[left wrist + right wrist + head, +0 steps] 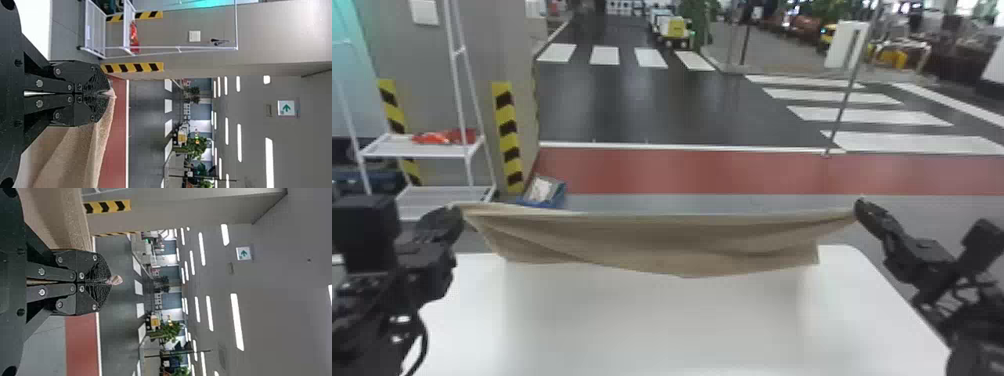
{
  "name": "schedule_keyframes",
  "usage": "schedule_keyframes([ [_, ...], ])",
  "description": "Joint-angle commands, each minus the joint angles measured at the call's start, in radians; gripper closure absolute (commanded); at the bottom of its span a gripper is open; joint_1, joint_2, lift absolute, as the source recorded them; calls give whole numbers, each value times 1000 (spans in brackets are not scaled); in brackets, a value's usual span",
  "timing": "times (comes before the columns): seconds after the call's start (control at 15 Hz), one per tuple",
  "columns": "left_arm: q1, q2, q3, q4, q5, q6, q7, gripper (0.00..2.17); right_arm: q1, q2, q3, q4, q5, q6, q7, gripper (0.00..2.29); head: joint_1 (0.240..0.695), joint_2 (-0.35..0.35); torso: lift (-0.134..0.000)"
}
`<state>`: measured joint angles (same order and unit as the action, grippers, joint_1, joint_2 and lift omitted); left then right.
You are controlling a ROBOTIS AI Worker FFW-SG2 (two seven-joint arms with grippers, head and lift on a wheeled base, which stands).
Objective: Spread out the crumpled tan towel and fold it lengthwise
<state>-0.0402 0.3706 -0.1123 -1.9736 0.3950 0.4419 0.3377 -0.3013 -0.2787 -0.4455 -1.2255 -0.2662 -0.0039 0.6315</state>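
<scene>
"What is hidden?"
"Whether the towel [657, 240]'s hem touches the table [652, 325]; both arms are cut off."
"Their pose?"
"Raised wide, the towel stretched between, pinched tight by left gripper [457, 208] and right gripper [861, 204]."

Brt indoor lt, ceiling lts [237, 322] o'head, soft shadow on table [652, 320], sheen on flr [632, 110]

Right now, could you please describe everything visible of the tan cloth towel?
The tan cloth towel looks soft and slightly fuzzy. The black two-fingered left gripper pinches one end of its top edge, the black two-fingered right gripper the other. That edge runs nearly straight; below it, slanting creases cross the hanging fabric, whose lower edge dips near the middle. It hangs near the far edge of the white table; contact there is unclear.
</scene>
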Motion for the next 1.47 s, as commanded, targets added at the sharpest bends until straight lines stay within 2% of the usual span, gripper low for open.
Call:
schedule_keyframes([
  [0.0, 266, 1, 75, -140, -7, -31, 3, 1379, 241, -39, -19, -137, -103, 12, 27, 1328, 543, -168, -124],
  [0.07, 339, -1, 82, -176, -21, -28, 17, 1379, 312, -48, -29, -177, -137, 9, 30, 1328, 590, -172, -124],
  [0.13, 408, -2, 89, -212, -44, -28, 34, 1379, 375, -47, -55, -216, -166, 25, 68, 1328, 632, -177, -124],
  [0.27, 497, -9, 105, -268, -59, -7, 44, 1379, 462, -40, -75, -256, -177, 31, 80, 1328, 695, -186, -124],
  [0.47, 549, -19, 105, -363, -61, 131, 72, 1379, 524, -27, -99, -255, -199, 22, 108, 1328, 695, -213, -124],
  [0.6, 556, -22, 105, -435, -67, 318, 101, 1379, 561, -11, -128, -289, -223, 15, 108, 1328, 695, -227, -124],
  [0.8, 516, -24, 105, -449, -68, 380, 98, 1379, 544, -14, -153, -293, -229, 31, 83, 1328, 695, -262, -124],
  [1.0, 325, -64, 88, -294, -68, 499, 61, 1379, 390, -45, -125, -146, -189, 49, 76, 1328, 695, -279, -124],
  [1.2, 213, -67, 62, -185, -61, 499, 60, 1379, 246, -50, -108, -11, -79, 61, 73, 1328, 695, -263, -124],
  [1.33, 155, -67, 56, -131, -65, 496, 52, 1379, 163, -82, -75, 95, -64, 61, 73, 1328, 695, -252, -124],
  [1.4, 123, -67, 56, -102, -65, 499, 37, 1379, 122, -85, -65, 136, -44, 61, 73, 1328, 695, -245, -124],
])
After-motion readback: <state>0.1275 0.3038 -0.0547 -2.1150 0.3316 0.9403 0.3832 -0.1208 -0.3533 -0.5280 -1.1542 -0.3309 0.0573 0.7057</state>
